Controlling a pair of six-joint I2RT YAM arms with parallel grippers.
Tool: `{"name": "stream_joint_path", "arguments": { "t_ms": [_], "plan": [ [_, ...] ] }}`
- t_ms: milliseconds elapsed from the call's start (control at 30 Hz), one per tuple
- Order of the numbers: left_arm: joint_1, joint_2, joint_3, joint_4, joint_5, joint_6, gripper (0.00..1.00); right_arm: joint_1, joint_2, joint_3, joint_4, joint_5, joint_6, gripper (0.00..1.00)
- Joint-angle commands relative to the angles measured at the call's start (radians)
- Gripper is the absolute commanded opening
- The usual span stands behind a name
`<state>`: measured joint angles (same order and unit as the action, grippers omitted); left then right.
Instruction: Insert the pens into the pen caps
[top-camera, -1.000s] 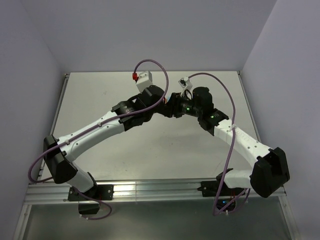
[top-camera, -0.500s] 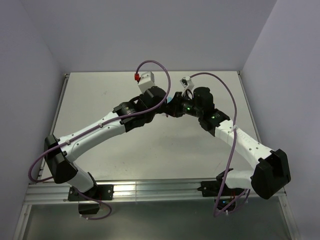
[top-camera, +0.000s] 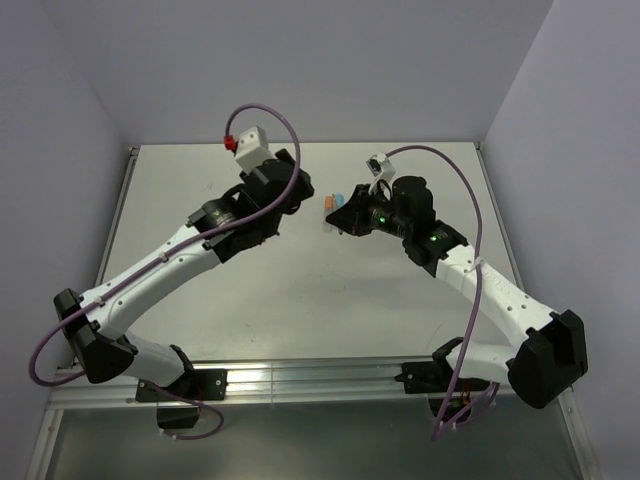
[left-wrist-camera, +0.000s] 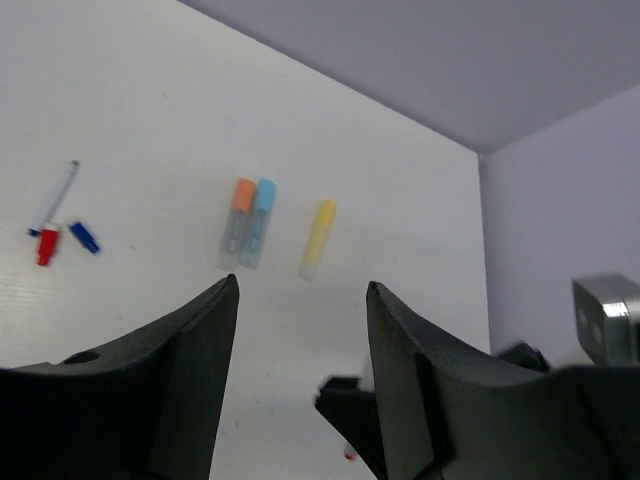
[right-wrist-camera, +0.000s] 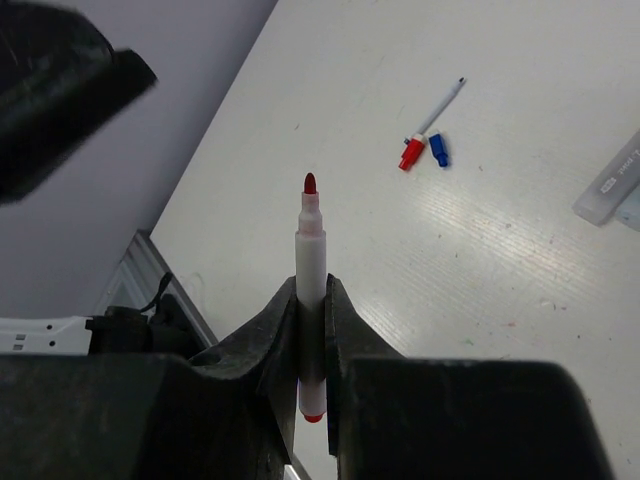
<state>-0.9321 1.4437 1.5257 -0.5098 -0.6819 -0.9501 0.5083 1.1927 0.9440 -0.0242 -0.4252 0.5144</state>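
1. Your right fingers (right-wrist-camera: 278, 325) clamp the red-tipped pen (right-wrist-camera: 311, 250), its long axis upright in the right wrist view, tip up.
2. The red cap (right-wrist-camera: 411, 153) lies on the table (right-wrist-camera: 500, 260) toward the upper right, well apart.
3. Your left fingers (left-wrist-camera: 195, 340) stand wide and empty.

Smooth plastic red-tipped pen (right-wrist-camera: 311, 258); matt plastic right pincer (right-wrist-camera: 311, 300); faintly glossy, scuffed table (right-wrist-camera: 520, 285).

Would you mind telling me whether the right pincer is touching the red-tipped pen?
Touching. The right wrist view shows the right pincer shut on the red-tipped pen, with its barrel clamped on both sides.
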Motion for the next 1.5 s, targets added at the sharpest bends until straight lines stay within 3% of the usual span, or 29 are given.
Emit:
{"name": "stream_joint_path", "arguments": {
  "t_ms": [0, 200, 300, 500, 800, 1467],
  "plan": [
    [0.100, -0.048, -0.030, -0.077, -0.007, -0.009, 0.58, 0.006, -0.067, 0.003, -0.028, 0.037, -0.033, 0.00],
    [0.312, -0.023, -0.165, -0.078, 0.099, 0.026, 0.50, 0.006, -0.122, -0.031, -0.066, 0.066, -0.054, 0.00],
    [0.354, 0.058, -0.170, -0.087, 0.125, 0.106, 0.44, 0.006, -0.124, -0.033, -0.071, 0.066, -0.060, 0.00],
    [0.392, 0.231, -0.128, -0.121, 0.203, 0.214, 0.38, 0.006, -0.117, -0.039, -0.069, 0.069, -0.065, 0.00],
    [0.435, 0.405, -0.121, -0.029, 0.338, 0.373, 0.35, 0.006, -0.148, -0.063, -0.062, 0.068, -0.071, 0.00],
    [0.483, 0.554, -0.067, 0.008, 0.430, 0.407, 0.28, 0.004, -0.147, -0.065, -0.069, 0.083, -0.077, 0.00]
  ]
}}
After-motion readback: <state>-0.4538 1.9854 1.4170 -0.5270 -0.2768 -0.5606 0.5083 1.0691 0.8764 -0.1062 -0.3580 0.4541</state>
